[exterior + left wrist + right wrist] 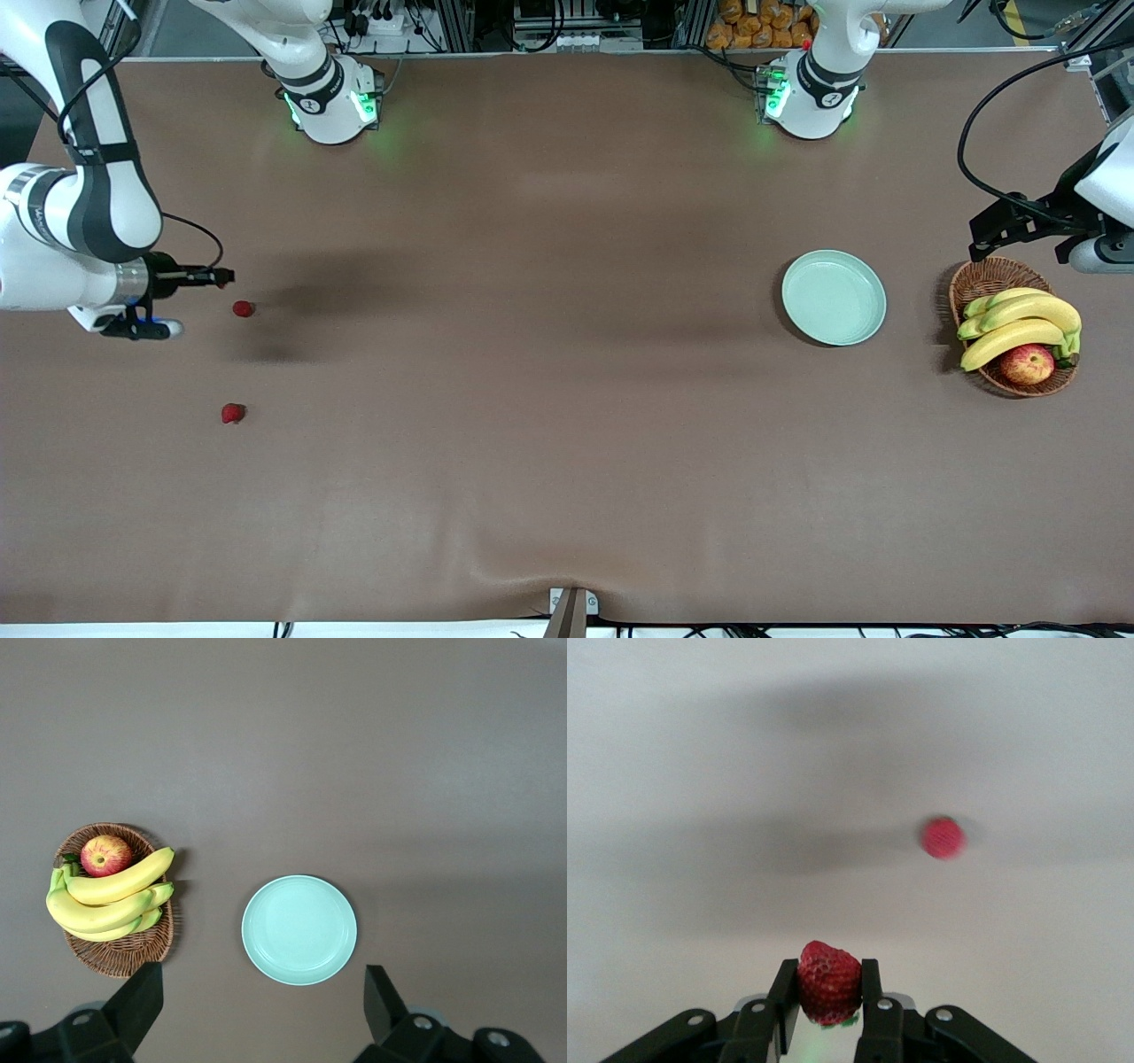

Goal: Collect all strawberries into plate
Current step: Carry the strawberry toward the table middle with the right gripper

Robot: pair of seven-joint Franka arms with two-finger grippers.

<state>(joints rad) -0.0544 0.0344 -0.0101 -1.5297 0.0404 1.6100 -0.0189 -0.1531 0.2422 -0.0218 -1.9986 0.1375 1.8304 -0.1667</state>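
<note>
The right gripper (226,278) is up in the air over the brown table (532,399) at the right arm's end, at about nine o'clock in the front view, its fingers (783,992) clenched on a strawberry (829,981); the right wrist view shows the berry pinched between the two pads with its green top pointing down. A second strawberry (243,308) lies on the table just beside the gripper, at roughly five o'clock from the fingertips in the front view, and appears as a blurred red spot (943,837) in the right wrist view. A third strawberry (232,413) lies on the table nearer to the front camera, at six o'clock from the second and clearly apart from it. The plate (834,297), pale green, sits toward the left arm's end of the table at about three o'clock in the front view, well apart from all three berries. Just beside it, at three o'clock from the plate, stands a wicker basket (979,279) holding bananas (1019,323) and an apple (1028,363). The left gripper (261,1010) waits in the air over that end of the table, fingers (137,1001) released and spread wide, holding nothing; its wrist view looks down on the plate (299,929) and the basket (120,957).
</note>
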